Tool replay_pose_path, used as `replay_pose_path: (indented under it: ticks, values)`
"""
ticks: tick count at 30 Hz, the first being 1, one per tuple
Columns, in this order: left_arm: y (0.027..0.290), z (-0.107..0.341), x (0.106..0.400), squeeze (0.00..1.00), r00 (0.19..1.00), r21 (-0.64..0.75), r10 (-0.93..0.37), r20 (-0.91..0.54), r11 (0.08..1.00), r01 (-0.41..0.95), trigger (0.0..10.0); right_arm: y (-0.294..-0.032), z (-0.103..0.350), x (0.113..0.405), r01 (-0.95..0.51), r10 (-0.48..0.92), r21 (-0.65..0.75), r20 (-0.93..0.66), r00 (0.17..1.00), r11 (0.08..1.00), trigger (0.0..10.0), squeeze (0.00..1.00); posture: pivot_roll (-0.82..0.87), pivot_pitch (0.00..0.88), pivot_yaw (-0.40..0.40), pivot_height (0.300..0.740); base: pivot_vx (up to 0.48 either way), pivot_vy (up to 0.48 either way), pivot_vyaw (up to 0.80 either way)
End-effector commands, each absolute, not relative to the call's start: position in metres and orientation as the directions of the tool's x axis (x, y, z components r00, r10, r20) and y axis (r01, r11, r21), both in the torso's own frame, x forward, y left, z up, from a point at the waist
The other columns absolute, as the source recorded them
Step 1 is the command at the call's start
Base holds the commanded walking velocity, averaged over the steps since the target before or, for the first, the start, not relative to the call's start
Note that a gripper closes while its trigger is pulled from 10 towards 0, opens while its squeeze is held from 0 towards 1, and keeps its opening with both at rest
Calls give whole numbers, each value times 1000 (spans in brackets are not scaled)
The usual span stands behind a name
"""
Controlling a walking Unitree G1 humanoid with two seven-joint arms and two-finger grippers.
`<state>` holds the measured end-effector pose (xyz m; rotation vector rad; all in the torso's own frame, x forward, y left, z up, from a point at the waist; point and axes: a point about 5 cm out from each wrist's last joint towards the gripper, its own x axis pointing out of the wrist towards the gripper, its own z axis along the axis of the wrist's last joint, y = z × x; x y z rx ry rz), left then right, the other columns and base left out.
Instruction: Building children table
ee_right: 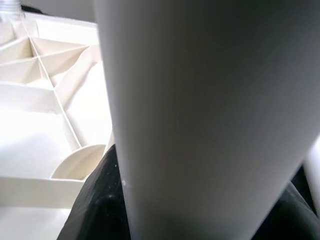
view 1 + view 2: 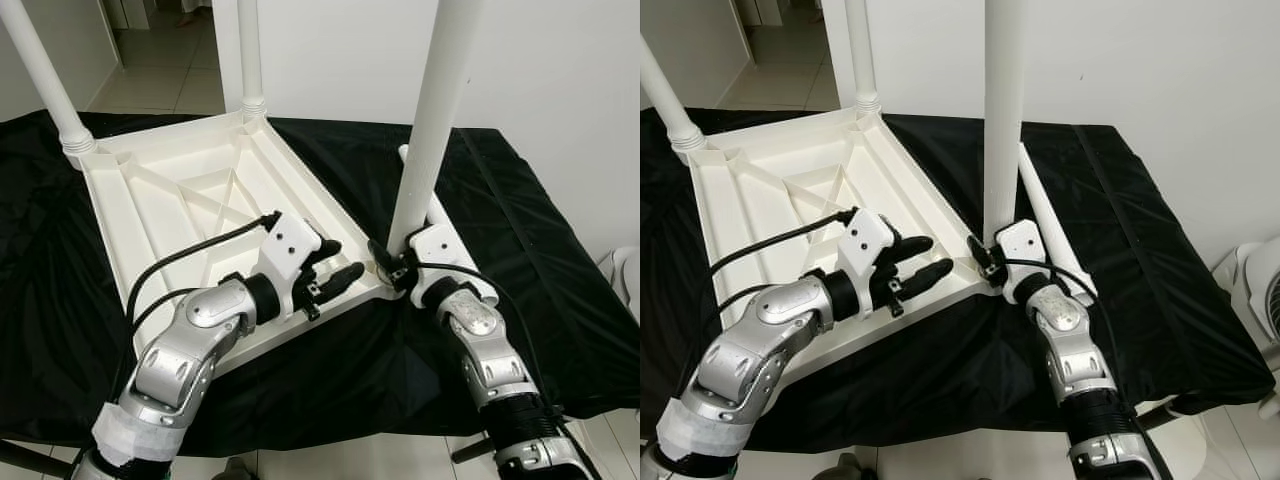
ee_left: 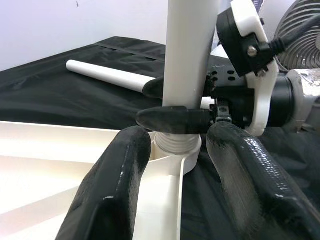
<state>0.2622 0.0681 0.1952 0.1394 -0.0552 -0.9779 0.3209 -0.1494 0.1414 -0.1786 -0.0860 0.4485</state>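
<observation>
Right gripper (image 2: 392, 268) fingers are clenching the upright white plastic leg (image 2: 432, 120); keeping it vertical should seat its thread in the upturned white tabletop (image 2: 190, 200), while the left gripper (image 2: 335, 268), fingers released, is hovering near the corner.

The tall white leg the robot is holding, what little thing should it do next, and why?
Probably keep twisting the leg down into its corner socket. The right gripper is clamped near its base, and ribbed thread shows above the socket of the upside-down tabletop. The left gripper is open above the tabletop.
</observation>
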Motion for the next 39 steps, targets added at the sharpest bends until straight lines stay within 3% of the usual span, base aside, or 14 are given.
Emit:
replay_pose_path:
  ticks: [1,13,39]
  values:
    - [66,197,260,0,549,142,-836,-15,542,829,10000,-157,117,318,-411,406,-97,-66,912,907,10000,0,97,37,-26,740,0,0,0]
    - [66,198,260,0,543,146,-839,-16,536,832,10000,-170,112,328,-332,337,64,-87,937,941,10000,0,94,38,-22,740,0,0,0]
    - [68,200,262,0,555,146,-832,-11,548,824,10000,-154,127,341,-335,335,24,-42,941,942,10000,0,96,55,-20,740,0,0,0]
